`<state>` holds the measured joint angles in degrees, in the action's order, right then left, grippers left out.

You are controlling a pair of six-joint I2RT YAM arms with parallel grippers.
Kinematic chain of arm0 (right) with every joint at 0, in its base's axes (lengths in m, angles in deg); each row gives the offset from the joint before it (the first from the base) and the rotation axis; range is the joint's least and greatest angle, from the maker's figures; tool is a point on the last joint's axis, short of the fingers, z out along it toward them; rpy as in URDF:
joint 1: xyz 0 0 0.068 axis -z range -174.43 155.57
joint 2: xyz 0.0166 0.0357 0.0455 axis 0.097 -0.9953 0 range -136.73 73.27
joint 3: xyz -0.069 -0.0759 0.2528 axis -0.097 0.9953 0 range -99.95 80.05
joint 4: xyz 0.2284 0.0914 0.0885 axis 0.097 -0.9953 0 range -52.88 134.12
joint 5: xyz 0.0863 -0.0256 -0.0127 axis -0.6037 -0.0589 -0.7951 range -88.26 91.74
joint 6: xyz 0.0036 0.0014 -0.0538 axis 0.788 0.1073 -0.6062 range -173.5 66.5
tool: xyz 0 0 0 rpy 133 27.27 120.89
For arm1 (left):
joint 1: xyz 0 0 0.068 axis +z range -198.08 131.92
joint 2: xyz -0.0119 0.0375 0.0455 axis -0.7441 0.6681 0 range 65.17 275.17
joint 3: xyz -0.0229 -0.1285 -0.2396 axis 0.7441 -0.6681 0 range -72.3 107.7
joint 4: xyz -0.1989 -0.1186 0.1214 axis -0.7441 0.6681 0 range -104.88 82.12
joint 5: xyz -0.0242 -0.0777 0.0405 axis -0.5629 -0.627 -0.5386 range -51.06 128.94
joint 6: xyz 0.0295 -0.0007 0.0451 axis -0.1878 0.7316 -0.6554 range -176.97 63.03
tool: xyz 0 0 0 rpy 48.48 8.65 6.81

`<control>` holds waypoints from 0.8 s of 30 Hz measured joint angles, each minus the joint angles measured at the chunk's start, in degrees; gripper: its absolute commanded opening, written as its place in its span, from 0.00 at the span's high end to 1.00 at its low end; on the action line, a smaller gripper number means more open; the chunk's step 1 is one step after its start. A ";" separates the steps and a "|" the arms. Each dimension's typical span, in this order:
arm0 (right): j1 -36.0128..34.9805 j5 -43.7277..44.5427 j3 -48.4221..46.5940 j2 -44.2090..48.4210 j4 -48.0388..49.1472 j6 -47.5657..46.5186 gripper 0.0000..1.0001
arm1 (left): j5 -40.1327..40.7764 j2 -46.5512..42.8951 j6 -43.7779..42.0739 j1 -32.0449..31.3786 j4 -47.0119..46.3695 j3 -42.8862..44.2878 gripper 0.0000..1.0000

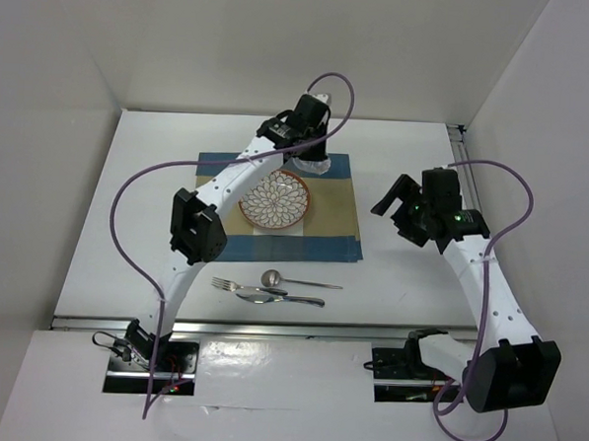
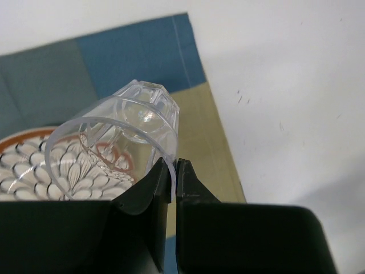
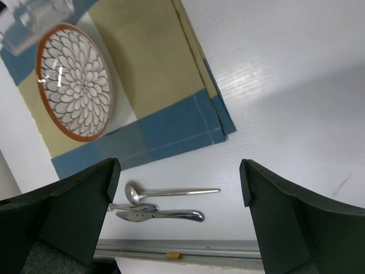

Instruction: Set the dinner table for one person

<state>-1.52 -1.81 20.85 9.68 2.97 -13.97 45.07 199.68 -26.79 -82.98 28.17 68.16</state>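
A clear drinking glass (image 2: 131,128) is tilted over the far right part of the blue-and-tan placemat (image 2: 142,57). My left gripper (image 2: 174,168) is shut on its rim, one finger inside and one outside. In the top view the glass (image 1: 315,165) shows just beyond the patterned plate (image 1: 274,200), under my left gripper (image 1: 313,142). A spoon (image 1: 275,278), fork (image 1: 234,286) and knife (image 1: 285,299) lie together on the white dinner table (image 1: 400,275) in front of the placemat (image 1: 333,232). My right gripper (image 1: 399,211) hangs open and empty right of the placemat.
In the right wrist view my right gripper (image 3: 179,182) frames the spoon (image 3: 171,192) and knife (image 3: 165,215), with the plate (image 3: 74,80) up left. An aluminium rail (image 3: 171,248) runs along the near table edge. White walls enclose three sides.
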 measured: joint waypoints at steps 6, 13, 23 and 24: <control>0.00 -0.11 1.16 -0.42 -2.43 0.48 0.01 | -0.33 5.62 0.00 0.04 -6.88 1.99 1.00; 0.00 -0.07 1.16 -0.50 -4.57 0.68 0.01 | -1.01 10.21 0.17 0.04 -10.56 2.49 1.00; 0.00 -0.07 1.14 -3.17 -5.99 0.66 0.01 | -2.40 11.39 0.17 0.22 -11.78 2.69 0.59; 0.00 -0.09 1.14 -3.28 -6.01 0.66 0.01 | -2.71 11.43 0.07 0.24 -11.96 2.69 0.50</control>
<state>-1.52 -1.90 21.99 6.40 -3.04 -13.31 42.36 211.12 -26.73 -82.74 16.21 70.85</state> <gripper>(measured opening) 0.990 0.348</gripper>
